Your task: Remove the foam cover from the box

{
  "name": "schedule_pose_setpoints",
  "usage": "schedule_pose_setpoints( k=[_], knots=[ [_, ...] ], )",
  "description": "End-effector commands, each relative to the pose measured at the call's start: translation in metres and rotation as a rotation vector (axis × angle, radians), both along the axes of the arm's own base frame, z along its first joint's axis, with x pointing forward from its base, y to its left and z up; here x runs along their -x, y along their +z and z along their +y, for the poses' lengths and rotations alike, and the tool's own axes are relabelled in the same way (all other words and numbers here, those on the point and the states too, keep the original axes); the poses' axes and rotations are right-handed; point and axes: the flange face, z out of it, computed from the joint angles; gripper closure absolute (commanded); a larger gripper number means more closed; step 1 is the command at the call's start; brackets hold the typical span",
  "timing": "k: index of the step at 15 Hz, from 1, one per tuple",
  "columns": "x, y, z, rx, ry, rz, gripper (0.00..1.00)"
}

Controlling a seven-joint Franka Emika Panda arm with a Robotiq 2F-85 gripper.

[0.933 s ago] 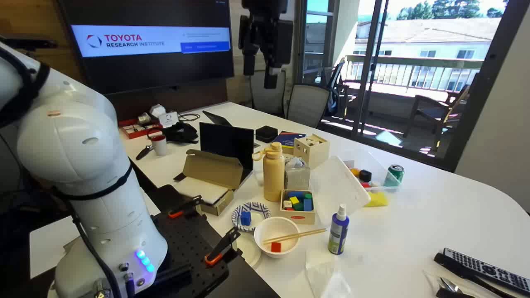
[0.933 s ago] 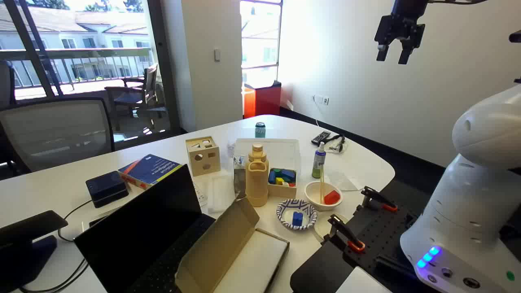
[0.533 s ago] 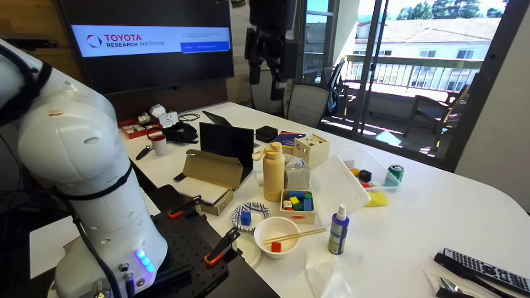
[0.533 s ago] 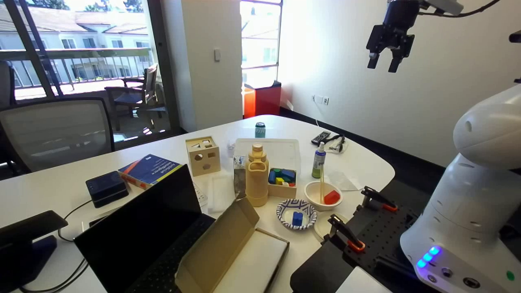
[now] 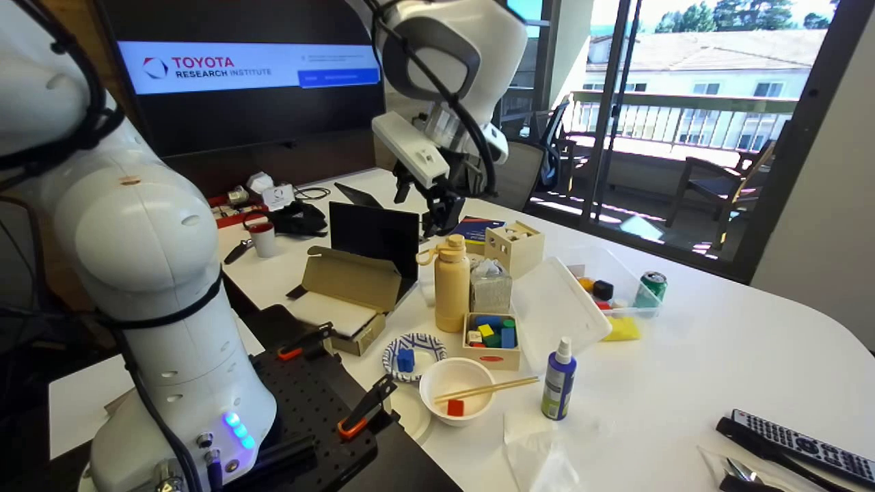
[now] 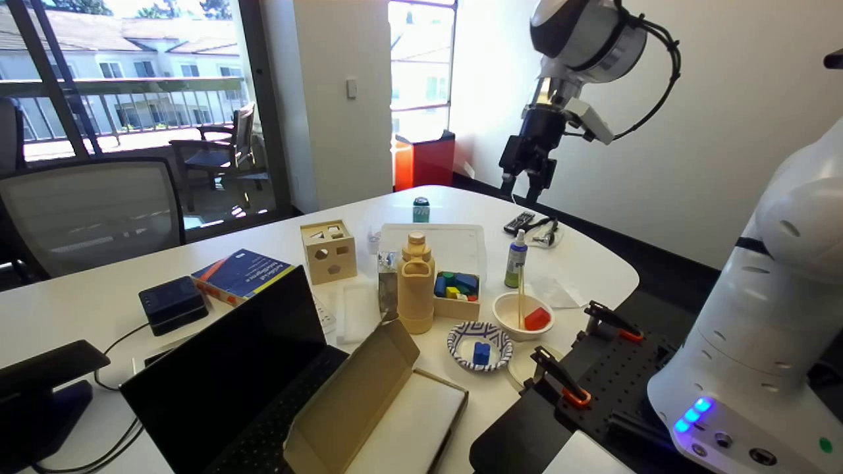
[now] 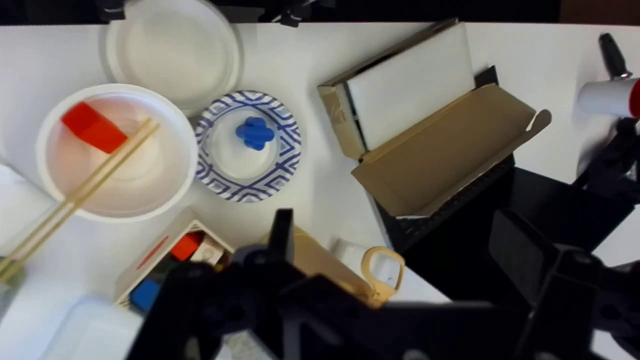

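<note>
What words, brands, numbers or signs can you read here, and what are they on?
"TOYOTA RESEARCH INSTITUTE": on the screen, beside a ring logo.
"Artificial Intelligence", as best I can make out: on the blue book.
Too small or blurred to read: the screen's smaller print, the spray bottle, can, remote, white card and the block box with its red label.
No numbers can be read.

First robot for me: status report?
Black two-fingered gripper open, empty. White rectangular foam cover inside open brown cardboard box. Tall yellow bottle near box, possibly obstructing.
</note>
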Motion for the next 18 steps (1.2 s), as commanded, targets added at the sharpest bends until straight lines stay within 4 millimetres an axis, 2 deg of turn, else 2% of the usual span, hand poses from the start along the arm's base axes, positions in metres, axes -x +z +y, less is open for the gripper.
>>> schedule_pose_setpoints(
  k=[1,4,7,11,18],
  knots=[
    [-0.025,-0.070,0.051,-0.070,0.100,0.023,0.00],
    [-0.037,-0.137,0.093,-0.138,0.162,0.031,0.00],
    [-0.039,-0.203,0.127,-0.194,0.170,0.040,0.00],
    [-0.028,-0.245,0.148,-0.209,0.159,0.045,0.00],
    [-0.011,-0.294,0.165,-0.229,0.131,0.044,0.00]
  ],
)
